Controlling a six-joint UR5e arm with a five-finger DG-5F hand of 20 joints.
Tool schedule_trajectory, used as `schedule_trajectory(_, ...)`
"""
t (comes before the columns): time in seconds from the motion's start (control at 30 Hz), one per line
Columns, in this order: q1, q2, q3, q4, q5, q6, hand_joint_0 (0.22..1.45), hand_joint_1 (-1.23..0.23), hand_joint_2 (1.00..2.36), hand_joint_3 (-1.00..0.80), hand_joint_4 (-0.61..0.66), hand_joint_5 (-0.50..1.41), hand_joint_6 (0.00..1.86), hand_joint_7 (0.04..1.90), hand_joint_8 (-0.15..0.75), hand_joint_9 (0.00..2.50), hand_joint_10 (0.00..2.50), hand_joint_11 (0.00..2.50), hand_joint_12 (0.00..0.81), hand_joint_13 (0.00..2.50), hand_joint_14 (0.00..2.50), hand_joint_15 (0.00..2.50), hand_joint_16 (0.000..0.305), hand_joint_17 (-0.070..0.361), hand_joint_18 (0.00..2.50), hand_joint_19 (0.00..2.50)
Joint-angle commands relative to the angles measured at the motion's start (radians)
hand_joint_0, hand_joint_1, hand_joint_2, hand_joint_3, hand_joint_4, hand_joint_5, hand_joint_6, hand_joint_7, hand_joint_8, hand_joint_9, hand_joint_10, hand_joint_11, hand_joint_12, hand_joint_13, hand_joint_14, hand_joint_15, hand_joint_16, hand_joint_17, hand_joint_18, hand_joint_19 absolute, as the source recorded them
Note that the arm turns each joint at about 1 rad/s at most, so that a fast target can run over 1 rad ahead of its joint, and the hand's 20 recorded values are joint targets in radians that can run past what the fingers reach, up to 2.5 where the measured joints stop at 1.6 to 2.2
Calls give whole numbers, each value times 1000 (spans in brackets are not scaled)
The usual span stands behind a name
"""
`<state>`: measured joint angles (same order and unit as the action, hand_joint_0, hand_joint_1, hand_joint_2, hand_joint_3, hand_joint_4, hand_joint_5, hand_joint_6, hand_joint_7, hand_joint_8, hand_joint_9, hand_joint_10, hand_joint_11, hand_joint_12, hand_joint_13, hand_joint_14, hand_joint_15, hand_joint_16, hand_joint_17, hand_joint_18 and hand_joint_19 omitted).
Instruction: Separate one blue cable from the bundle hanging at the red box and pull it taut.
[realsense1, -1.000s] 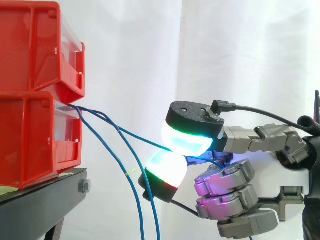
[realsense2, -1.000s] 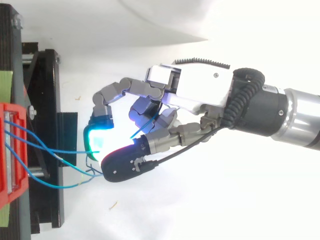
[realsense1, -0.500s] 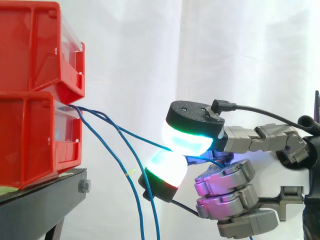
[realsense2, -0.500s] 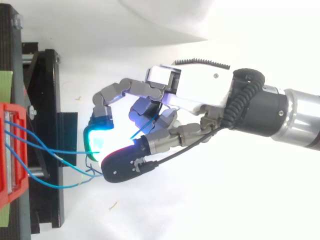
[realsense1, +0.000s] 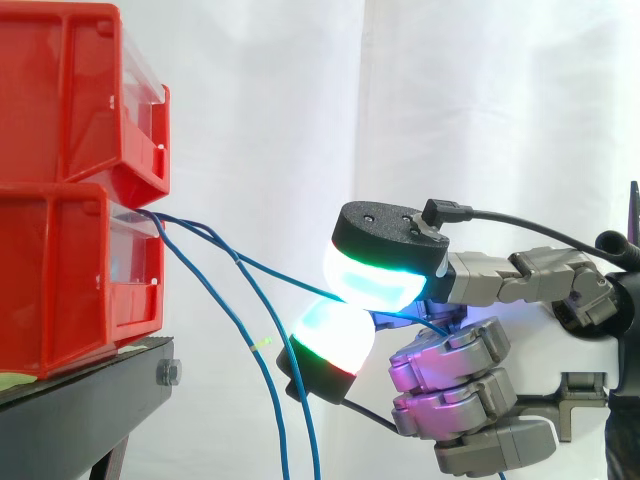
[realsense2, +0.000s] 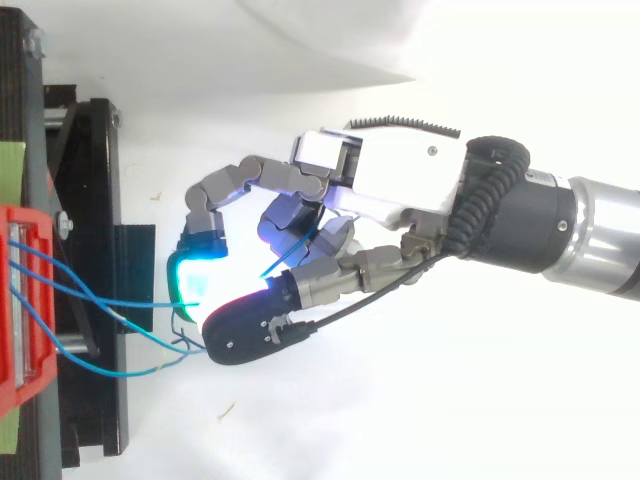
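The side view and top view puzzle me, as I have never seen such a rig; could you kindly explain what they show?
This is a robot arm ending in a hand with glowing fingertips. One camera looks level from the side, the other down from above. Two red boxes sit stacked on a black stand before a white curtain. Thin blue cables leave the lower box. The hand pinches one cable, which runs almost straight to it; the others hang loose.
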<state>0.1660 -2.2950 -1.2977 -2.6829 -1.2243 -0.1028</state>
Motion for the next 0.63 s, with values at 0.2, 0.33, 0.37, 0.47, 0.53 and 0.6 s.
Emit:
schedule_trajectory(0.2,0,0,0,0,0,0,670,-722,1027,-127,79,-176,880,1210,375,1036,1993,1680,426,834,2500,1678,43,96,1513,1824)
schedule_trajectory(0.33,0,0,0,0,0,0,670,-721,1027,-128,79,-176,880,1211,382,1040,1997,1668,425,835,2500,1668,42,94,1512,1828)
schedule_trajectory(0.37,0,0,0,0,0,0,672,-721,1026,-131,79,-176,880,1211,374,1039,1996,1668,426,835,2500,1671,43,96,1513,1824)
schedule_trajectory(0.47,0,0,0,0,0,0,672,-721,1026,-131,79,-176,880,1212,374,1040,1993,1675,427,838,2500,1677,42,96,1513,1827)
schedule_trajectory(0.53,0,0,0,0,0,0,671,-721,1027,-131,80,-176,880,1213,376,1042,1994,1671,426,838,2500,1654,42,96,1513,1829)
schedule_trajectory(0.6,0,-1,0,0,0,0,672,-720,1026,-130,79,-176,880,1214,382,1043,1995,1668,427,839,2500,1677,42,95,1513,1820)
